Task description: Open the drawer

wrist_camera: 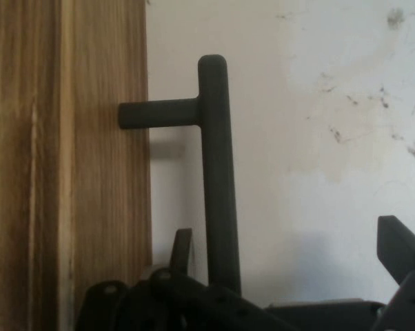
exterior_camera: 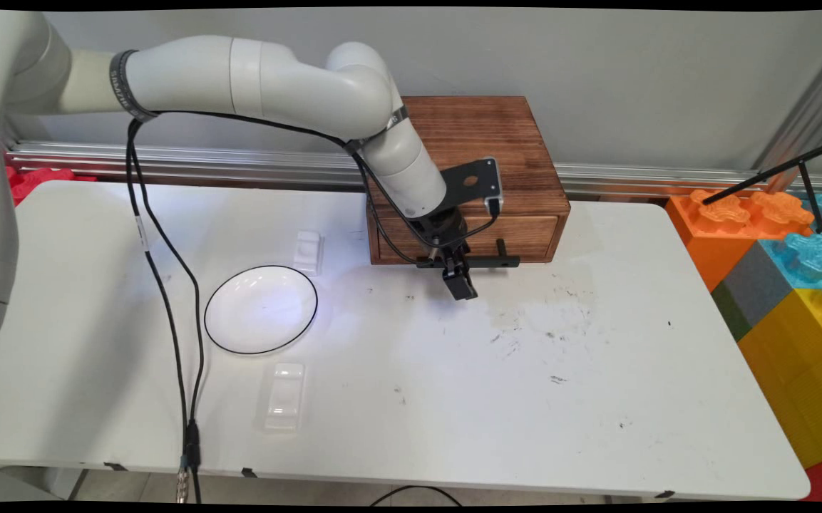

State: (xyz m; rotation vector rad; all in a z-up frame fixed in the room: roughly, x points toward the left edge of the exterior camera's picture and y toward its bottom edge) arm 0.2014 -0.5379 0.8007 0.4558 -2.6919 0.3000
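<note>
Black two-finger gripper (exterior_camera: 459, 279) is straddling, fingers apart, the rigid black bar handle (wrist_camera: 218, 186) fronting the brown wooden drawer box (exterior_camera: 482, 142); nothing clamped.

The brown wooden drawer box (exterior_camera: 485, 153) shows streaked grain — its black bar handle (wrist_camera: 218, 172) looks matt; the round white plate (exterior_camera: 261, 310) is glossy.

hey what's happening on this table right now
The arm's gripper is down at the front of a wooden drawer box at the table's far edge, its open fingers straddling the black bar handle of the drawer, one finger between bar and drawer front. The drawer looks closed. To the left, untouched, sit a white plate and two small white dishes.
</note>
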